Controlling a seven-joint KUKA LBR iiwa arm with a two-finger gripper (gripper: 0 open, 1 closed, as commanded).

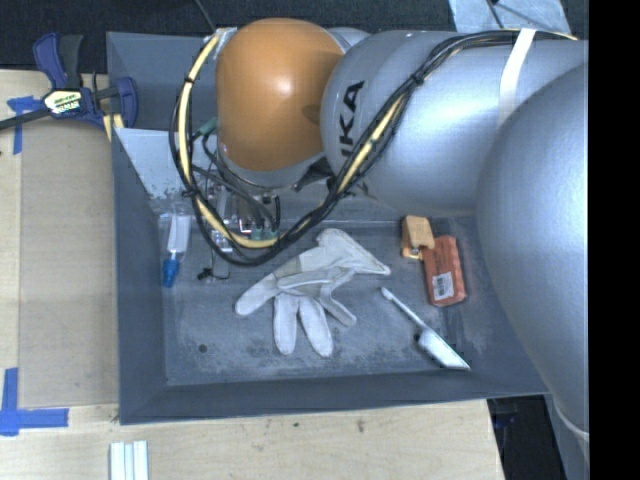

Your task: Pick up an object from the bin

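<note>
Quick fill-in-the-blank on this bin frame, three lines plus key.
1. The glove in the middle of the bin is ____ in colour.
2. As viewed, the plastic spoon lies to the glove's ____.
3. As viewed, the blue-tipped tube lies near the bin's ____ wall.
Missing: white; right; left.

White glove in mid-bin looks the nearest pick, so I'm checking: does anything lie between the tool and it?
Nothing visible does. The tool sits just up-left of the white glove. The blue-capped tube lies left of the tool; the white spoon and red block lie beyond the glove.
</note>
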